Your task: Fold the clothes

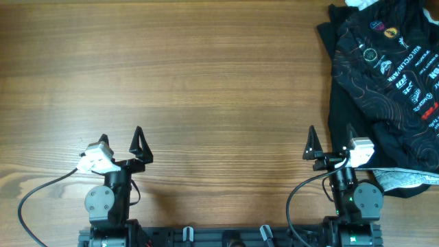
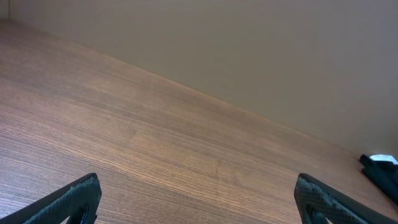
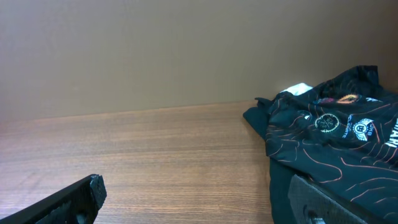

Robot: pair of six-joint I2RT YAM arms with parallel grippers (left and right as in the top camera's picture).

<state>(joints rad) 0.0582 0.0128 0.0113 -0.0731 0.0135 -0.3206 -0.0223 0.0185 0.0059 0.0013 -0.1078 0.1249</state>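
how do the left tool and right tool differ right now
The left tool hangs over bare table, far from the black shirt; the right tool sits at the shirt's near edge. The left wrist view catches only a dark sliver at its far right; the right wrist view shows the shirt large beside its tool. Both are open and empty, near the table's front edge.

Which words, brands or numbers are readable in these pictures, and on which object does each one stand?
No text can be quoted with confidence.
Black T-shirt: white and red logos and lines of words, too small to read from overhead.
Same shirt, right wrist view: round white emblems, blurred; white letters at the right edge, cut off.
Wooden table: no text.
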